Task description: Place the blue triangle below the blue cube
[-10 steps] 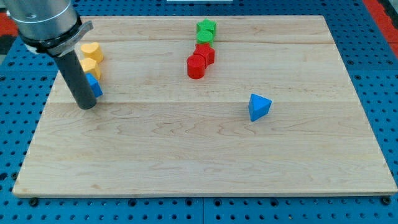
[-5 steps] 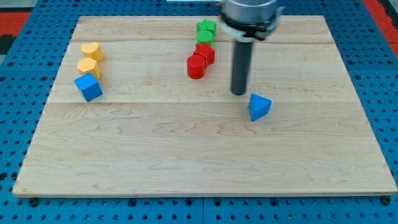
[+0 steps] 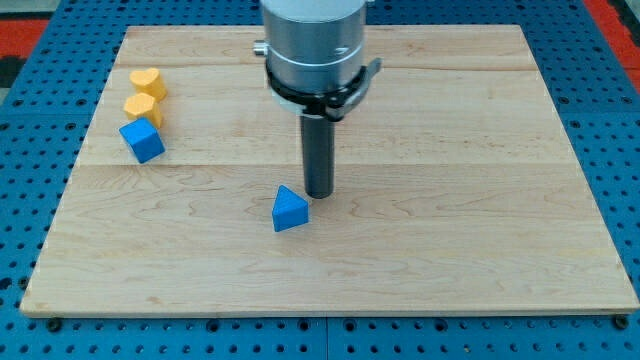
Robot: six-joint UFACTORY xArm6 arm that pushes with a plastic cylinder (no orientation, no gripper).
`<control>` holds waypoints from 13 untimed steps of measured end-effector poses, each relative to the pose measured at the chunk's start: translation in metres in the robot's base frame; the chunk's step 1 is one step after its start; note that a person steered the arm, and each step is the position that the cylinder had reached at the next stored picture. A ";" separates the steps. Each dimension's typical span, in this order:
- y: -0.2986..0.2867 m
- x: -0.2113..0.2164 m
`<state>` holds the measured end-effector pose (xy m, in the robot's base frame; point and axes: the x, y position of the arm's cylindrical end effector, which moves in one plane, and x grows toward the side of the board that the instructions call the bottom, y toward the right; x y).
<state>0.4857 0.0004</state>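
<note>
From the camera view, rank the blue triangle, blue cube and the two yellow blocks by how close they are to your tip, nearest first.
From my tip:
1. Blue triangle, just to its lower left.
2. Blue cube, far toward the view's left.
3. Lower yellow block, just above the cube.
4. Upper yellow block, nearest the board's top-left corner.
</note>
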 end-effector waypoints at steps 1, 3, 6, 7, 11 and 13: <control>-0.030 0.031; -0.116 0.056; -0.158 0.082; -0.148 0.053; -0.124 0.003; -0.109 -0.040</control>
